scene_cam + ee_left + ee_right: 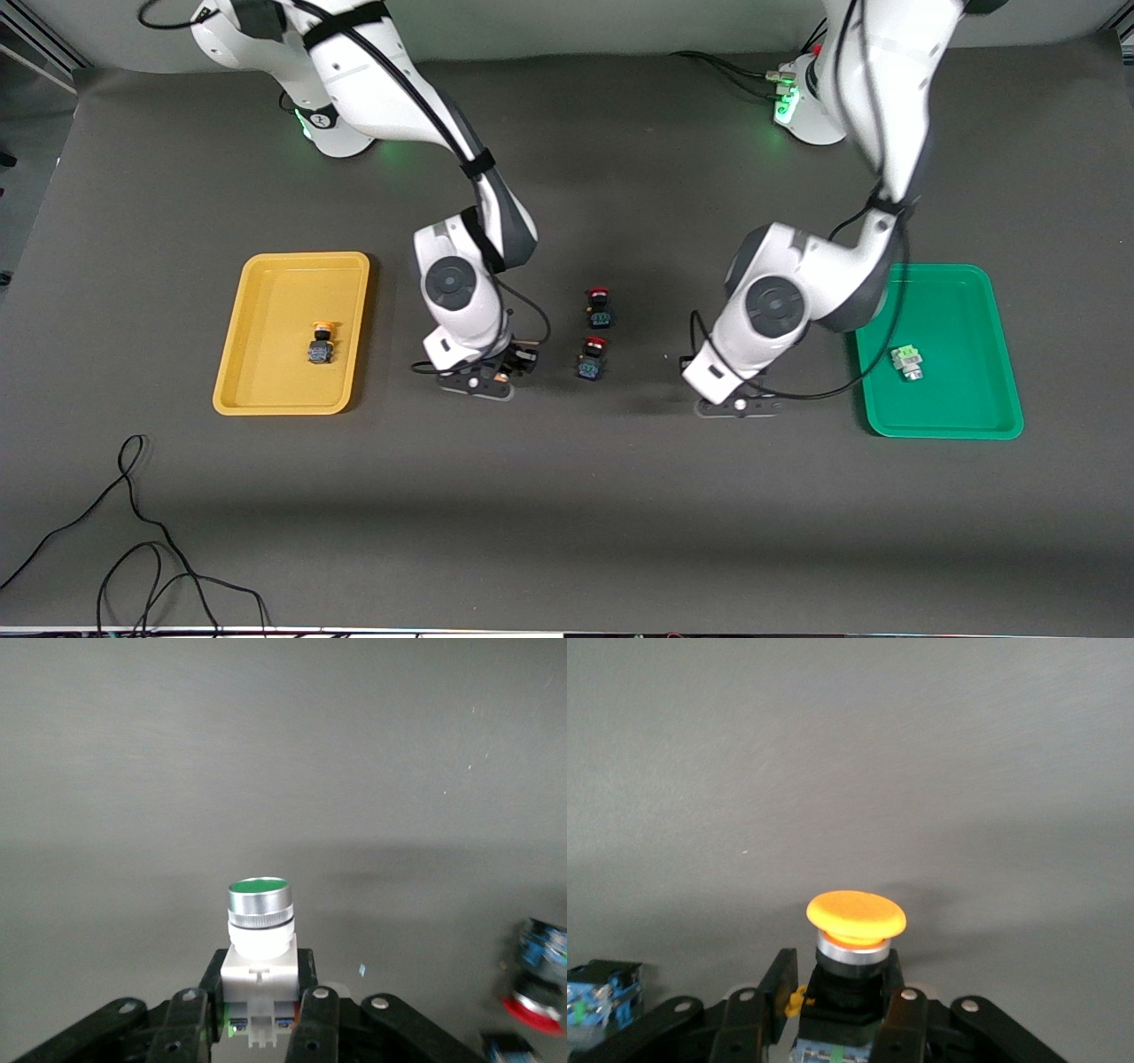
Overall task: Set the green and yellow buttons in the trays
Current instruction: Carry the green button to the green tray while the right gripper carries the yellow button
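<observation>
My left gripper (740, 406) is low over the mat between the red-capped switches and the green tray (961, 403). In the left wrist view it (260, 979) is shut on the white body of a green button (259, 899). My right gripper (485, 379) is low over the mat between the yellow tray (283, 292) and the red-capped switches. In the right wrist view it (837, 979) is shut on the dark body of a yellow button (855, 914). Another yellow button (321, 344) lies in the yellow tray. Another green button (907, 361) lies in the green tray.
Two dark switches with red caps (600, 306) (592, 357) stand on the mat between the two grippers. One shows in the left wrist view (536, 1005), and a blue-bodied one in the right wrist view (602, 1001). Loose black cable (133, 549) lies near the front camera.
</observation>
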`<move>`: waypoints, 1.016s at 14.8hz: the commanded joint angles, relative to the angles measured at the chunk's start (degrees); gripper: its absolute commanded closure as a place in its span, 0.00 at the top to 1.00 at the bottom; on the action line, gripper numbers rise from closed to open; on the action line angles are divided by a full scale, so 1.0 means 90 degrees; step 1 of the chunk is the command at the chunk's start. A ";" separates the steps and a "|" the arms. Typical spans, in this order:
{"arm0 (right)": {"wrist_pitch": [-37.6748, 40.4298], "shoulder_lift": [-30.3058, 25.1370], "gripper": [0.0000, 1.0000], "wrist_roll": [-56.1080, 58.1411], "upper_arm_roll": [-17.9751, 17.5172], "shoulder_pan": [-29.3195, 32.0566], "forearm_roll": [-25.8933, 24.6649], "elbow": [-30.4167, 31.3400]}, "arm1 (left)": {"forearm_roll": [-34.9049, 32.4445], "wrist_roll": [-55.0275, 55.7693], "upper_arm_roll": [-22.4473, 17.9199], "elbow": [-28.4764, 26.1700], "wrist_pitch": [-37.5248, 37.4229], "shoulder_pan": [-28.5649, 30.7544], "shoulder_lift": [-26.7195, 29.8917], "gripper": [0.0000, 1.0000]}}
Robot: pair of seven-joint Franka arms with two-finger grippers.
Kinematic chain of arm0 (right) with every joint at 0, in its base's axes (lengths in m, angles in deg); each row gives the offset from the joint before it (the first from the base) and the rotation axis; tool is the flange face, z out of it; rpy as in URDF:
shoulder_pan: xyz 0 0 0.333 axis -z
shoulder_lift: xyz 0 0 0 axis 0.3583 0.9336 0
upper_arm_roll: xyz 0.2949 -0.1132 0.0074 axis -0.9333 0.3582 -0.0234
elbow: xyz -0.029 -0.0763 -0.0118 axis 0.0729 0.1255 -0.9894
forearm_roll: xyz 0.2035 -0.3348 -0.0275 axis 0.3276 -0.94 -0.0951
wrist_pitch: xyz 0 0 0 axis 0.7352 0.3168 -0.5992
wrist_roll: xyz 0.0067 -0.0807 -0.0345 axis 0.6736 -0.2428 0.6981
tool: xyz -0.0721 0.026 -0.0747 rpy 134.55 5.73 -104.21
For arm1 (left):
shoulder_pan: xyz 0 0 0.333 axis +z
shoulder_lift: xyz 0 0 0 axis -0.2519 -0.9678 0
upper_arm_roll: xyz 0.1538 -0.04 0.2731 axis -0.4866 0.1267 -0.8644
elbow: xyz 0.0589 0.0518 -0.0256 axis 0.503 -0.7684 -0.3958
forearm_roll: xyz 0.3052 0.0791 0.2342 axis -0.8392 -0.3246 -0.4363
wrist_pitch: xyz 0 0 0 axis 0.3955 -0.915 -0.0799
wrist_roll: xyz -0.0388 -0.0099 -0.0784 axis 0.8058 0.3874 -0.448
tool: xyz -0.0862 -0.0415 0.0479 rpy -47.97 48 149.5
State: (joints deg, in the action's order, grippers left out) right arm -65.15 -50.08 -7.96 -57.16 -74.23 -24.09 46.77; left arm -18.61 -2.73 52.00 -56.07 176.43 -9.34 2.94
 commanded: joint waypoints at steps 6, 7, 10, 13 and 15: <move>0.3126 -0.1854 0.00 0.2584 0.2196 -0.0032 0.0030 0.0183 | 0.0058 -0.3683 -0.0030 -0.0151 -0.2335 0.3005 0.1387 0.00; 0.3264 -0.1855 0.00 0.3033 0.2479 -0.0042 0.0030 0.0232 | -0.0020 -0.4232 -0.0039 -0.0151 -0.2268 0.3416 0.1309 0.00; 0.3246 -0.1923 0.00 0.4488 0.3310 -0.0052 0.0030 0.0738 | -0.0587 -0.4501 -0.0040 -0.0238 -0.1791 0.4015 0.0871 0.00; 0.2701 -0.1904 0.00 0.5632 0.3731 0.0036 0.0040 0.1402 | -0.0802 -0.4520 -0.0049 -0.0249 -0.1108 0.4123 0.0197 0.00; 0.1912 -0.1865 0.00 0.6052 0.3771 0.0056 0.0069 0.1977 | -0.0841 -0.4520 -0.0069 -0.0249 -0.0755 0.4123 -0.0155 0.00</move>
State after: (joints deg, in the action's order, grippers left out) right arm -41.70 -66.60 42.06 -23.74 -72.95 -24.16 59.39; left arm -24.80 -44.09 51.45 -58.82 167.21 28.30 4.33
